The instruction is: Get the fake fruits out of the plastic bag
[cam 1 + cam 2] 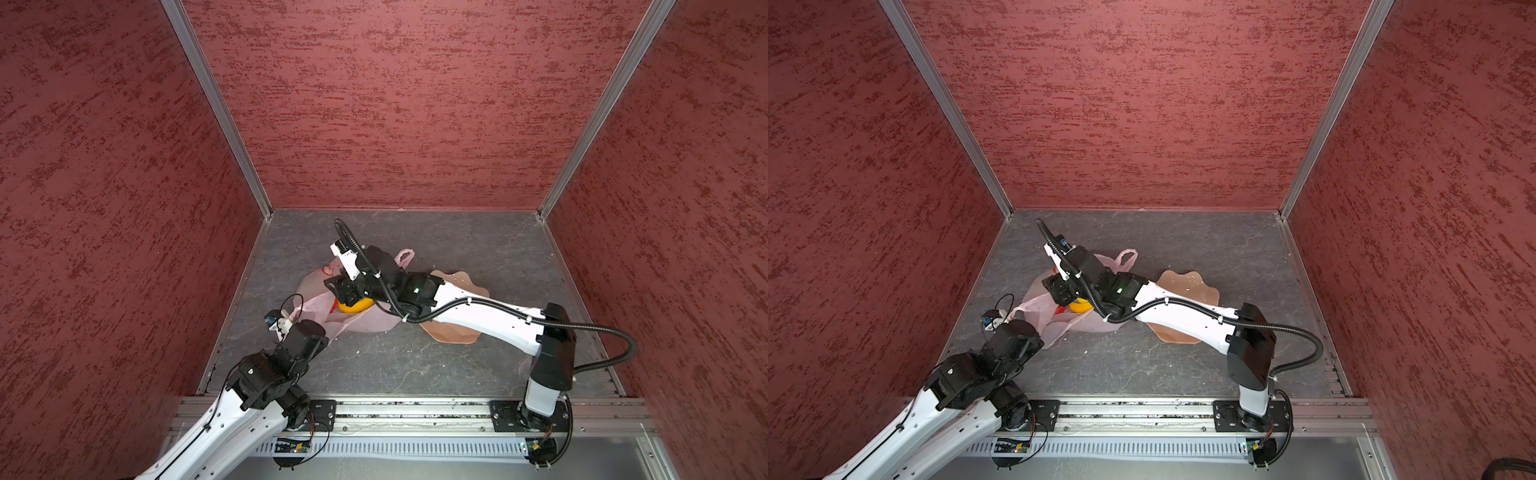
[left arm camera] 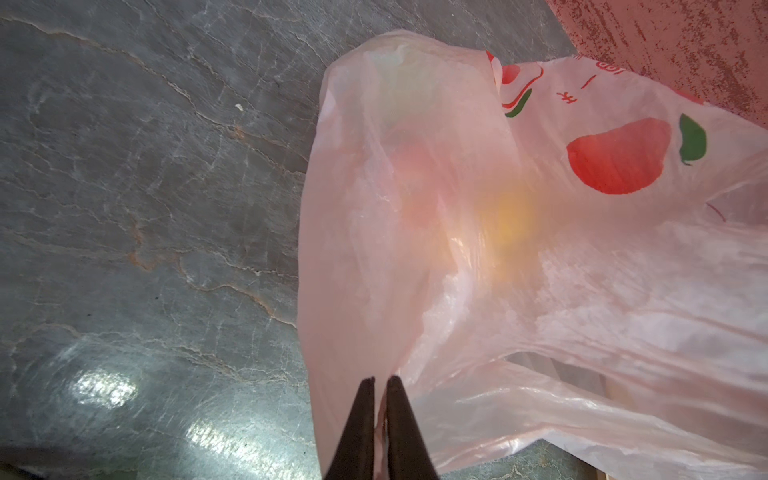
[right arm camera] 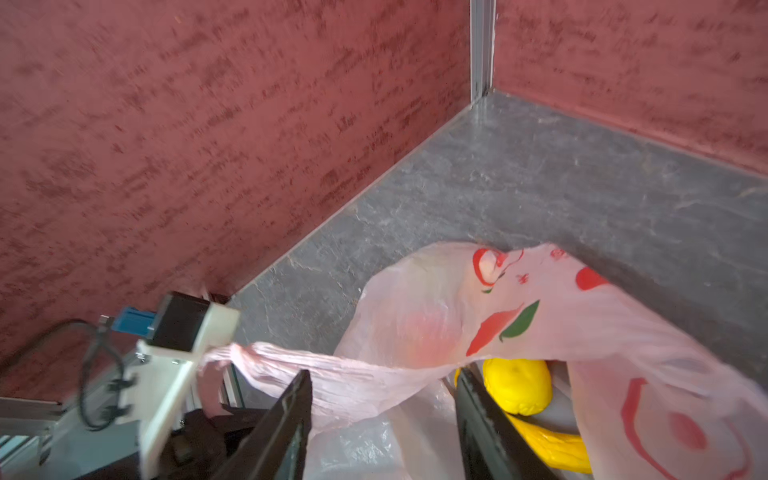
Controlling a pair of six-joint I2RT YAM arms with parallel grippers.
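Our left hand is clenched on the thin pale-pink plastic bag, which lies on the grey worktop. Through it, fruits are only blurred red and yellow glows. Our right hand stands half open at its mouth, gripping nothing, beside a half-hidden yellow ball and long banana.

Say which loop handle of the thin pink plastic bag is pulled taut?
The near handle, pinched in the left gripper; the far handle lies slack, untouched.

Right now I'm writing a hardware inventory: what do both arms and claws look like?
White shells, black joints on the left arm and right arm. A black corrugated hose follows the right arm, a thin black wire the left. The left claw and right claw have black fingers.
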